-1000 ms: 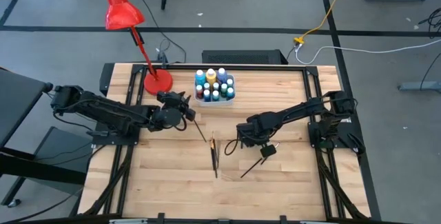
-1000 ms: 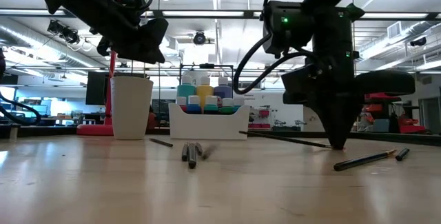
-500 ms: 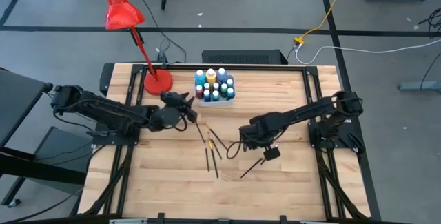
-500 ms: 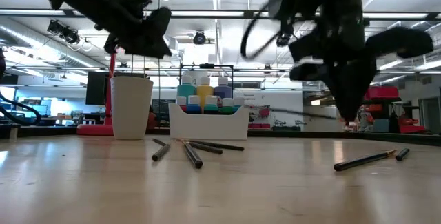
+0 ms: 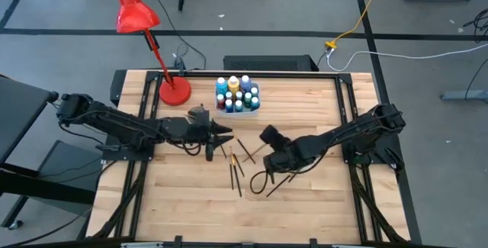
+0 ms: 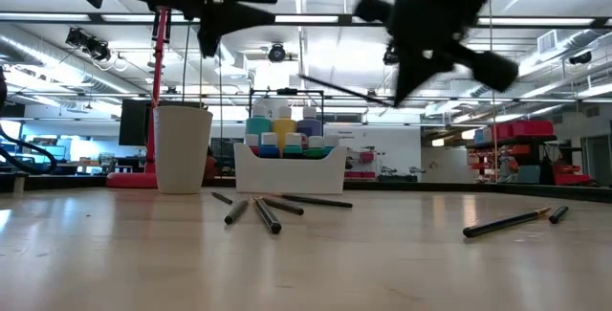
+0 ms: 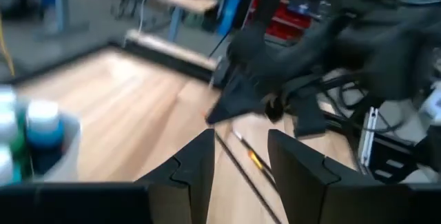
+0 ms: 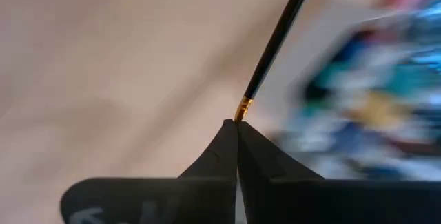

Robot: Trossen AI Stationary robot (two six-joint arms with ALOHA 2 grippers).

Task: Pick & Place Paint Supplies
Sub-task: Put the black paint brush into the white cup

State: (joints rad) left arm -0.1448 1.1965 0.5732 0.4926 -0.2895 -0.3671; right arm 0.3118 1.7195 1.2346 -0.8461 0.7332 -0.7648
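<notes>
Right gripper point(image 8: 238, 124), raised mid-table, clamps a paintbrush point(image 8: 275, 41) by its tip; hand it over to the open left gripper point(image 5: 221, 135) hovering nearby over loose brushes point(image 5: 236, 170).

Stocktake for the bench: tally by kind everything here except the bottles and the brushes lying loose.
Lamp: 1
Cup: 1
Tray: 1
Robot arms: 2, the left arm and the right arm
Brush held in the right gripper: 1
Total: 6
</notes>
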